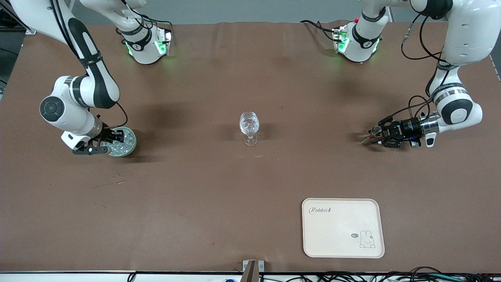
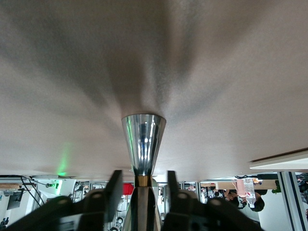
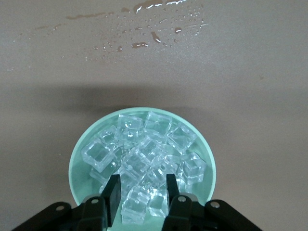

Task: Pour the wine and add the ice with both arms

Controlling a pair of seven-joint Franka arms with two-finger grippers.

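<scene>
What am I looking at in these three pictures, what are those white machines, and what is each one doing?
Two white robot arms work at a brown table. One picture looks down from across the table; the other two come from cameras on the arms' wrists. The right gripper has its fingers open above the ice in a pale green dish. The left gripper, low at its own end, has its fingers around a shiny metal cup. A stemmed glass stands mid-table, and a cream tray lies nearer the camera.
</scene>
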